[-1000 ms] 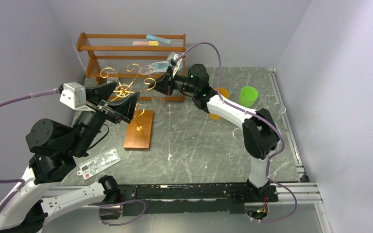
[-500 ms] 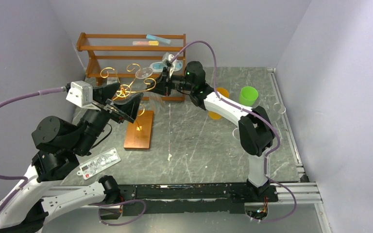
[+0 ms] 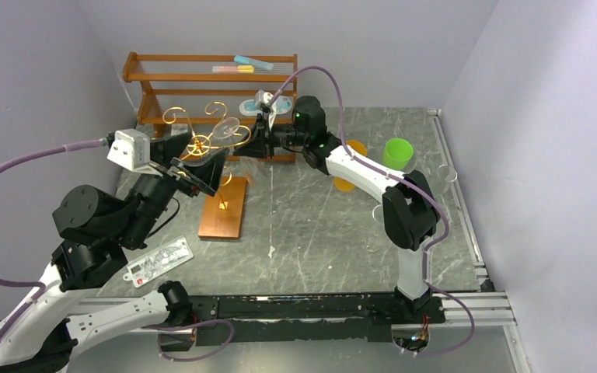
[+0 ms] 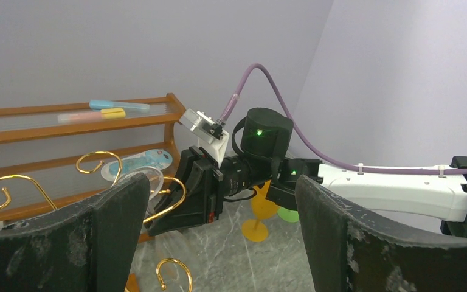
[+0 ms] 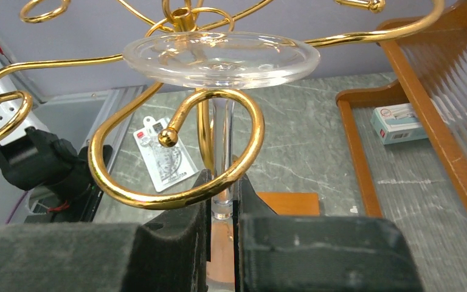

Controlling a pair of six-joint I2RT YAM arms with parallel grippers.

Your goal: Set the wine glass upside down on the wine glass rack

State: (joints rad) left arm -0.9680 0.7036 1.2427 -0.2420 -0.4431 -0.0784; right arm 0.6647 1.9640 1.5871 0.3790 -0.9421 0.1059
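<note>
Grey marble table (image 3: 319,225), wooden shelf unit (image 3: 202,78) at the back. Wine glass rack (image 3: 221,210) stood left of centre. Wine glass (image 5: 219,58) hung bowl-down, foot just above a gold scroll, stem seemingly inside the curl. Risk: if let go before the foot sat on the wire, the glass could drop; a stem knock could tip the rack. Right arm stretched far forward, right gripper (image 5: 222,194) pinched on the stem. Left arm was raised beside the rack, left gripper (image 3: 194,167) spread wide, empty.

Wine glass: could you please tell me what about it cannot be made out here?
- Right wrist: bowl of the wine glass hidden below the right gripper.
- Top external: glass too small and clear; contact with the wine glass rack unclear.
</note>
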